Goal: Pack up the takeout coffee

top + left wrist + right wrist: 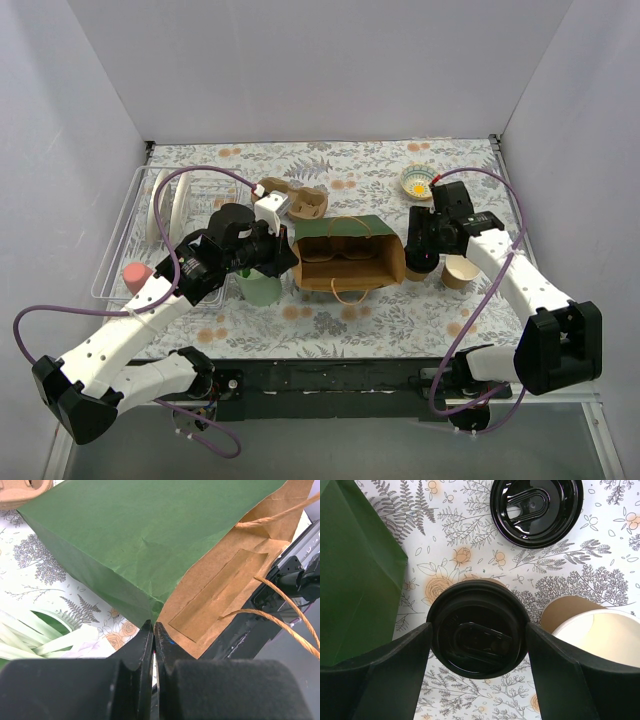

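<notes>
The takeout coffee (477, 630), a kraft cup under a black lid, stands on the floral table right of the paper bag (345, 262). My right gripper (477, 635) has a finger pressed on each side of the lid. In the top view my right gripper (420, 264) covers most of the cup. The bag is green outside and brown inside, with twine handles, and its mouth faces up towards the camera. My left gripper (287, 258) is at the bag's left edge. In the left wrist view my left gripper (154, 626) is pinched shut on the bag's edge (125, 545).
A lidless cream-lined cup (460, 271) stands just right of the coffee, and shows in the right wrist view (592, 625). A loose black lid (536, 510) lies beyond it. A mint-green cup (260, 288), a wire rack (150, 230), a cardboard carrier (300, 200) and a small bowl (418, 181) surround the bag.
</notes>
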Robot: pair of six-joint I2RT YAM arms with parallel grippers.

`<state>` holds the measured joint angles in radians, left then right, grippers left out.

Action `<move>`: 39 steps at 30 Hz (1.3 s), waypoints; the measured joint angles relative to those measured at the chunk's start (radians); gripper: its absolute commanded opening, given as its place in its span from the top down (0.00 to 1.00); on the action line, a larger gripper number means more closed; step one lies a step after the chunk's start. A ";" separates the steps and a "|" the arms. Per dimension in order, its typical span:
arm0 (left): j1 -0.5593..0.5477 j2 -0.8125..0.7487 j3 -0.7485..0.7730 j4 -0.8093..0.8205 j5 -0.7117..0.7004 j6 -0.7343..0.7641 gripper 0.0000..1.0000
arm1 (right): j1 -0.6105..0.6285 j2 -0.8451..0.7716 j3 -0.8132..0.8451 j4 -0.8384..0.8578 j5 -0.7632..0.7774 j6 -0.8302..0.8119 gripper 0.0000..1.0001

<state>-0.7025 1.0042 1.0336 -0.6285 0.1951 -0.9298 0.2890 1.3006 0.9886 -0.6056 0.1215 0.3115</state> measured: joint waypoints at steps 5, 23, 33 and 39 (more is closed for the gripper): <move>0.000 0.000 0.000 -0.001 -0.002 0.005 1.00 | 0.001 0.000 0.023 -0.024 0.007 0.001 0.07; 0.000 0.002 0.000 -0.001 -0.002 0.007 1.00 | 0.061 0.023 0.024 -0.053 0.080 0.001 0.12; 0.000 0.002 0.000 -0.015 -0.005 0.007 1.00 | 0.066 0.028 0.017 -0.043 0.097 0.010 0.27; 0.000 0.002 0.000 -0.016 -0.005 0.007 1.00 | 0.067 0.021 0.008 -0.028 0.104 0.012 0.34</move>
<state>-0.7025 1.0061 1.0336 -0.6445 0.1905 -0.9230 0.3561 1.3220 0.9962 -0.6334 0.2253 0.3233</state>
